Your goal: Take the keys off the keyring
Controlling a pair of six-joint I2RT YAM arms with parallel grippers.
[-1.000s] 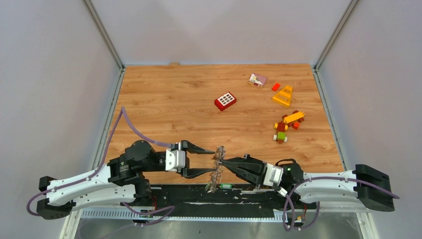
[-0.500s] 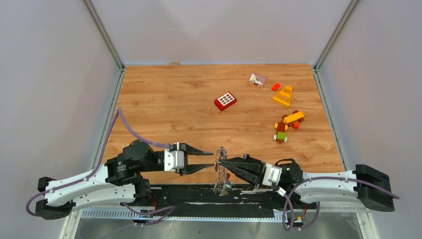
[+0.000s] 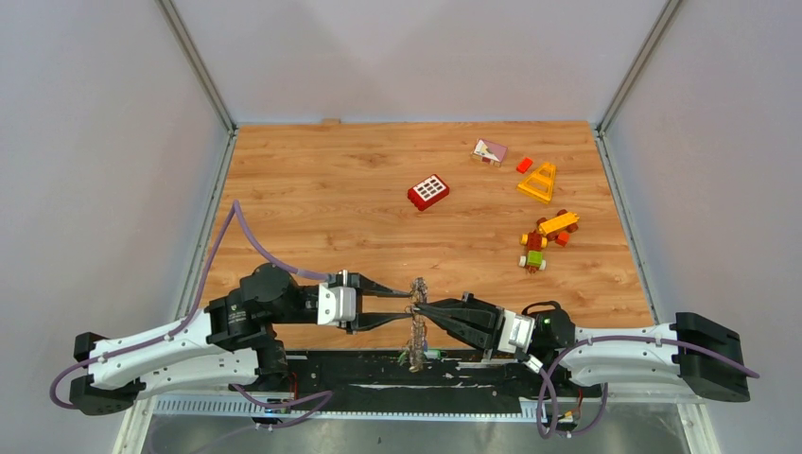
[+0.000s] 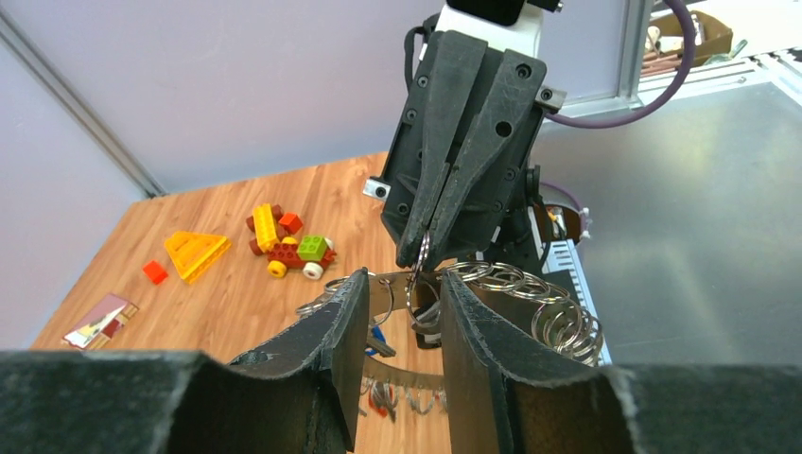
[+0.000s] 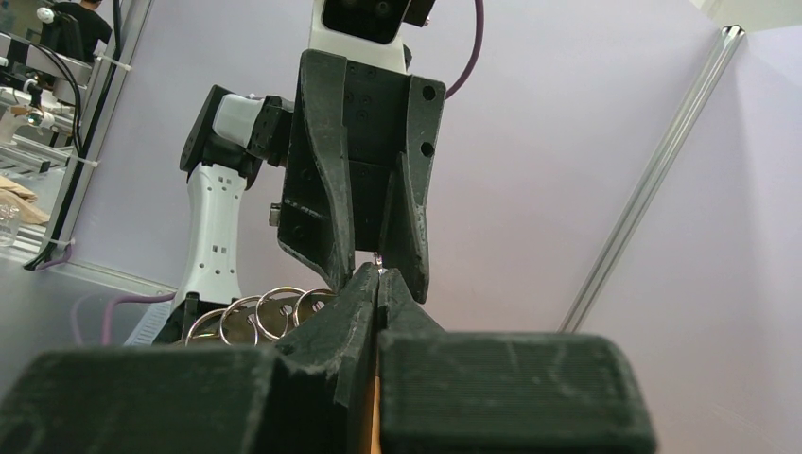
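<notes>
Pinching the keyring at its upper edge, the right tool is fully closed on the grey wire and holds it up. The left tool meets it tip to tip. Its 2 fingers stand narrowly apart, straddling the ring just under the right tool's tips; whether they touch it cannot be told. The keys hang in a bunch below both tools, over the near edge of the worktop. Small split rings fan out beside the left tool's fingers.
</notes>
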